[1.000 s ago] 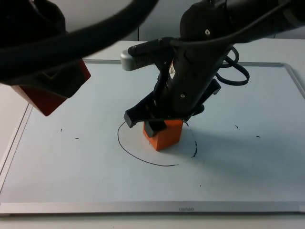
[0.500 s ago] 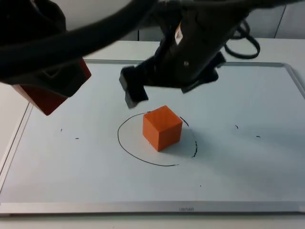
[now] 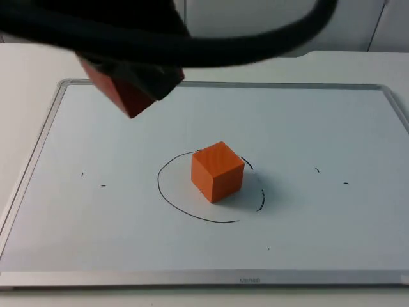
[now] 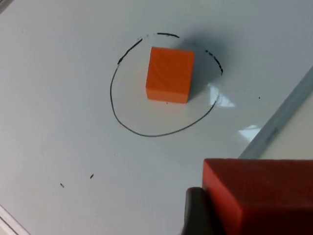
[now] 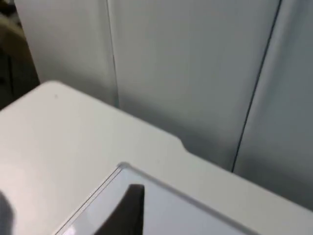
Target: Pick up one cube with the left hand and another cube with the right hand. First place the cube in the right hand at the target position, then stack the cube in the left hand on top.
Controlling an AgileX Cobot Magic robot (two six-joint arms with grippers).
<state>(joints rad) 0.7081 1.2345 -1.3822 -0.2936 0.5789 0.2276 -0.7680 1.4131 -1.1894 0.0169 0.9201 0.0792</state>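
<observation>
White worktop [image 3: 332, 224] held the orange cube [image 3: 217, 171] inside its drawn circle [image 3: 167, 195]; beyond it, left tool [image 4: 205, 215] clamped the red cube [image 3: 121, 94], unstacked.

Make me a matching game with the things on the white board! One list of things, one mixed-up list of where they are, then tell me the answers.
Things:
1. orange cube
2. red cube
3. drawn circle
4. whiteboard

Places or states:
A. held up in the left gripper
B. lying flat on the table
C. standing inside the circle
D. a black line around the orange cube

Pairs: 1-C, 2-A, 3-D, 4-B
</observation>
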